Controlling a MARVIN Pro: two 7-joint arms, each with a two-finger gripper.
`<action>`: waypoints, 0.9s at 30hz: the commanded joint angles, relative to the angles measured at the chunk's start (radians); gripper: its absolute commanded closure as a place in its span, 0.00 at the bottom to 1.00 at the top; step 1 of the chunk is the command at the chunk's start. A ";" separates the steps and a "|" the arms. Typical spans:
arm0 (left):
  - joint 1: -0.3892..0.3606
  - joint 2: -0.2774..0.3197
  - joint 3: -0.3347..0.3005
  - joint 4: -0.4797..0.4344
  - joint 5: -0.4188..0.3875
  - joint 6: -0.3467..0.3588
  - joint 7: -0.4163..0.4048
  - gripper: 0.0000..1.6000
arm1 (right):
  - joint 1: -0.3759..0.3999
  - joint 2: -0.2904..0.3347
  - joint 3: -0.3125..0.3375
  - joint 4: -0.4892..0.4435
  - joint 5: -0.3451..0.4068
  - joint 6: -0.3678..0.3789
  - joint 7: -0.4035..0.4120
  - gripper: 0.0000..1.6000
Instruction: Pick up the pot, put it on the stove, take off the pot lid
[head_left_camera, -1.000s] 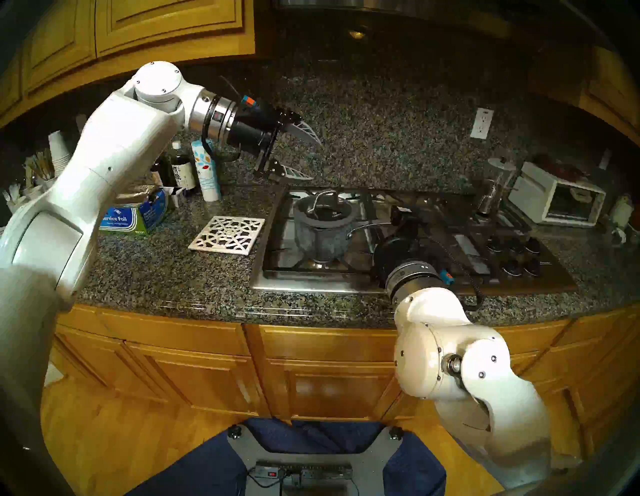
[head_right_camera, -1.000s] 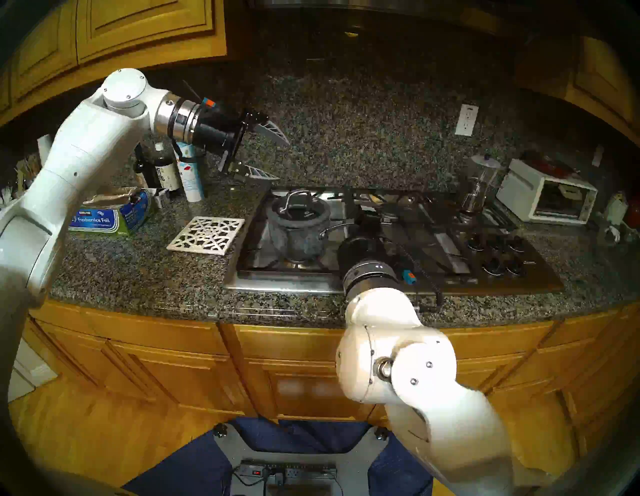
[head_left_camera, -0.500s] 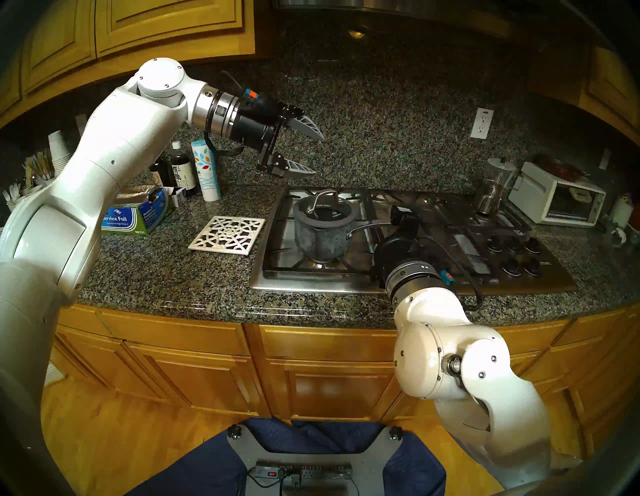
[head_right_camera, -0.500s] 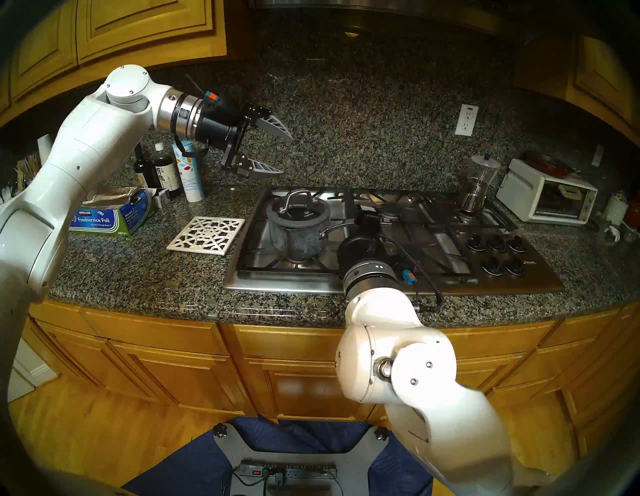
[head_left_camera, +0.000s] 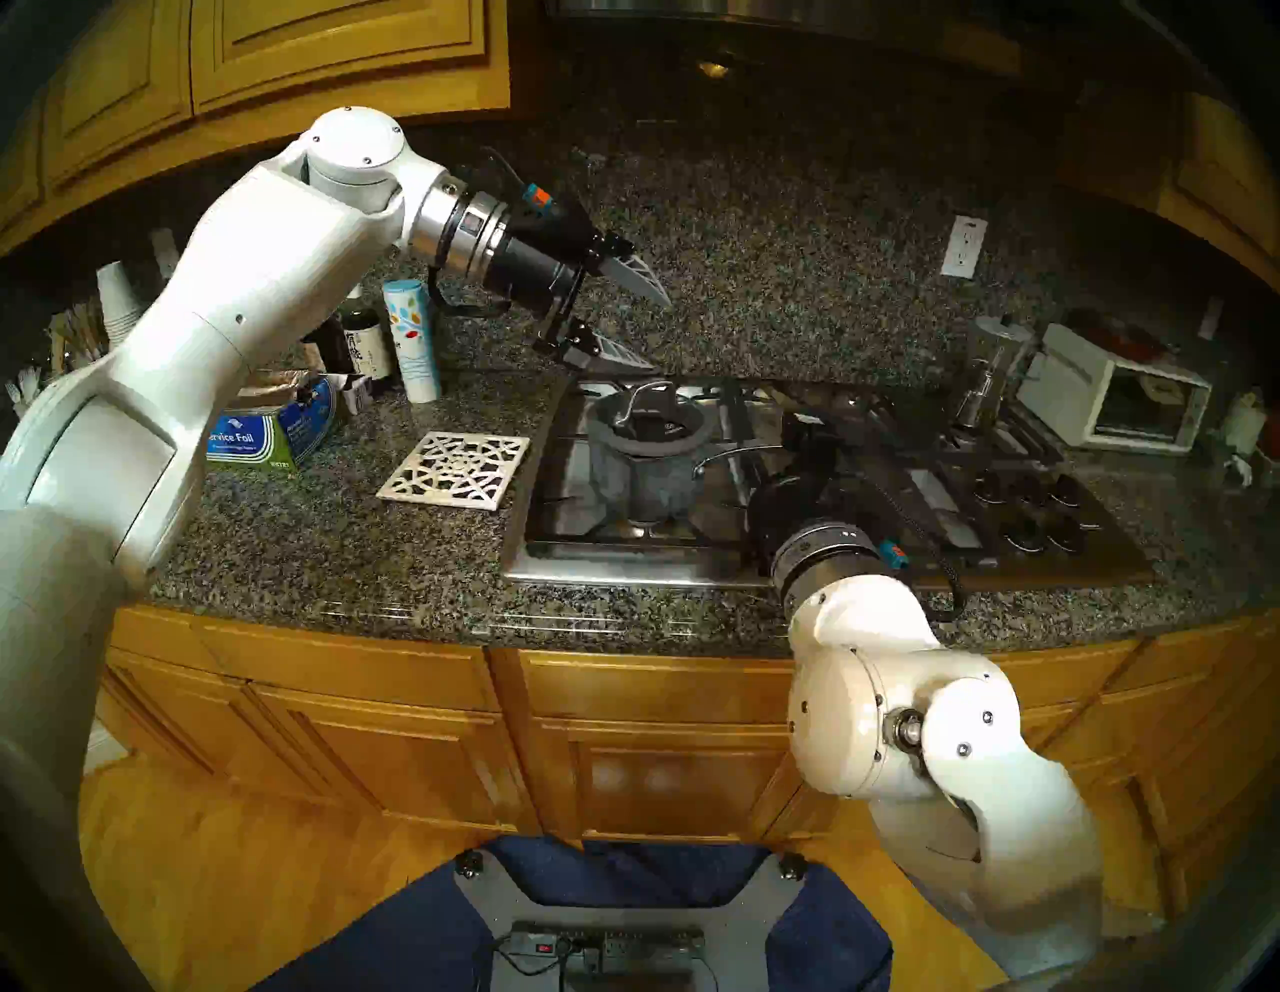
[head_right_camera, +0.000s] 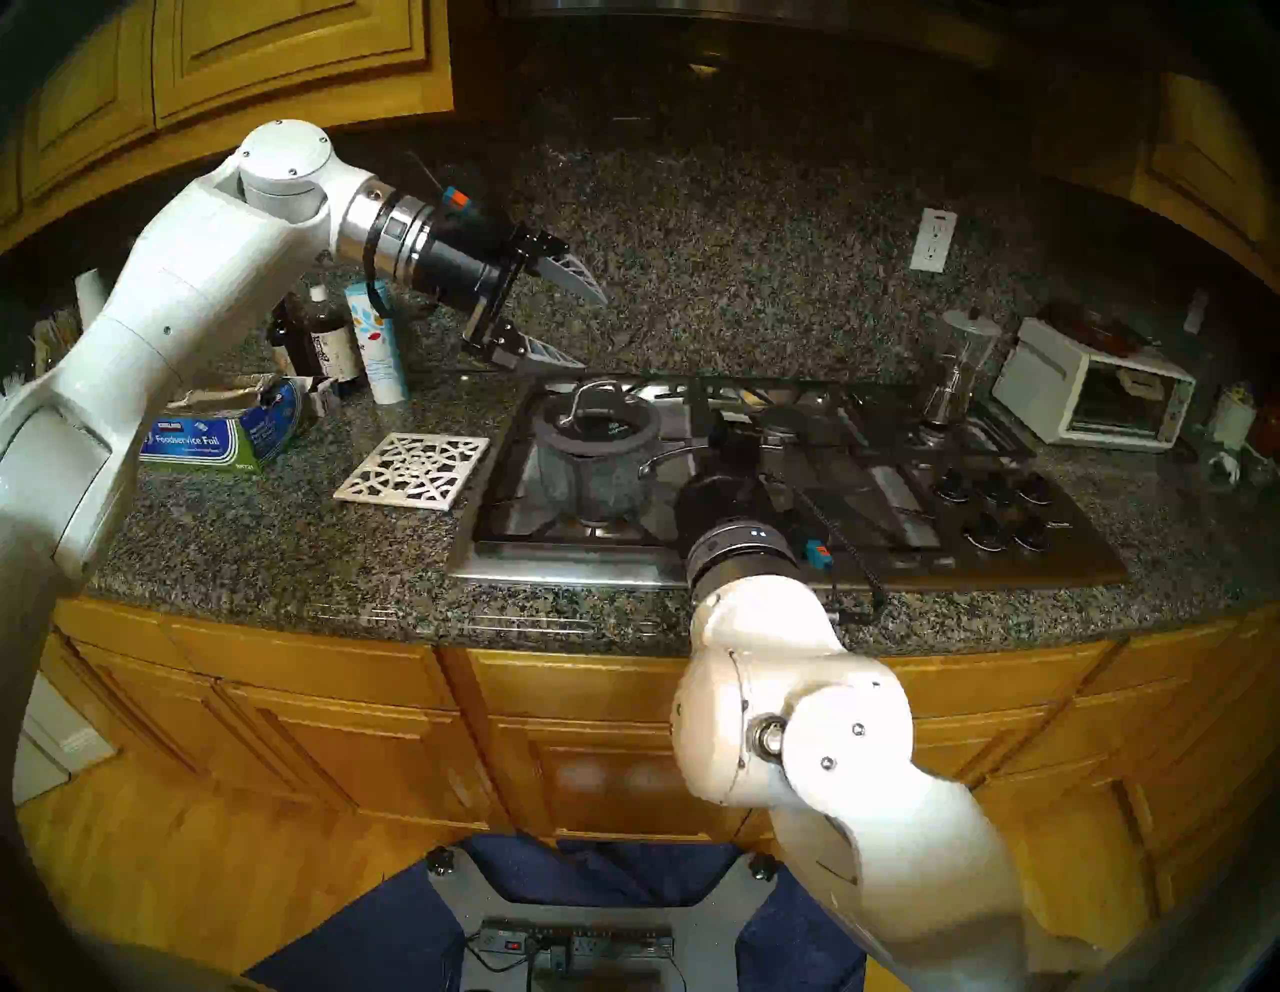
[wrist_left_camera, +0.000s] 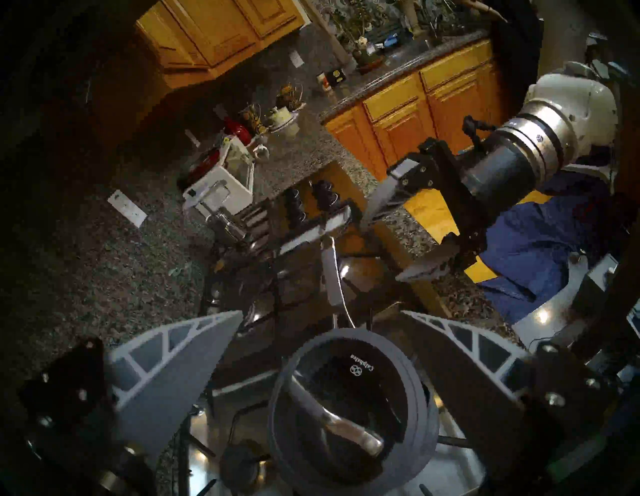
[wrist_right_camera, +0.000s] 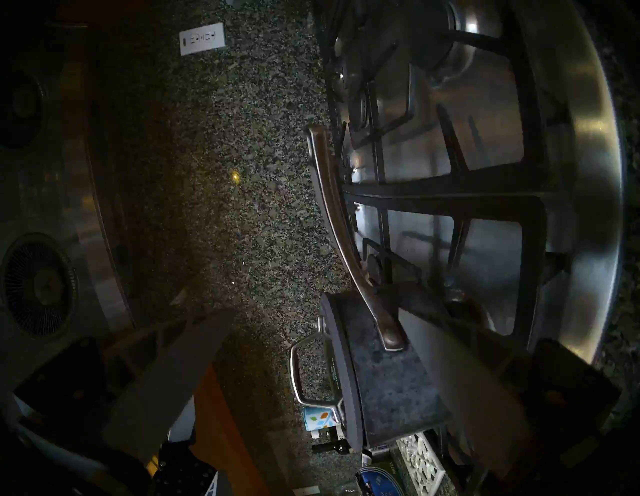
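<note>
The pot (head_left_camera: 647, 465) stands on the stove (head_left_camera: 900, 564) with the pot lid (head_left_camera: 651, 424) seated on it. The left pincer (head_left_camera: 647, 325), jaws apart and empty, hangs above the lid. The right pincer (wrist_left_camera: 388, 244), jaws apart, flanks the pot's handle (wrist_right_camera: 341, 221) without touching it.

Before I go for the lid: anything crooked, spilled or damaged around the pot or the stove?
Nothing stands out. The pot stands upright on the stove grate, with the pot lid seated level in its rim. No spill shows on the steel around it. Both the left gripper and the right gripper are open and clear of it.
</note>
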 joint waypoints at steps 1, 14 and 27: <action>-0.089 -0.043 0.007 0.041 -0.003 0.056 0.003 0.00 | 0.019 -0.002 0.004 -0.028 -0.016 0.000 0.015 0.00; -0.107 -0.102 0.066 0.138 0.045 0.041 0.003 0.00 | 0.019 -0.002 0.004 -0.028 -0.017 0.000 0.015 0.00; -0.106 -0.114 0.096 0.143 0.053 0.110 0.003 0.00 | 0.019 -0.002 0.004 -0.028 -0.018 0.000 0.015 0.00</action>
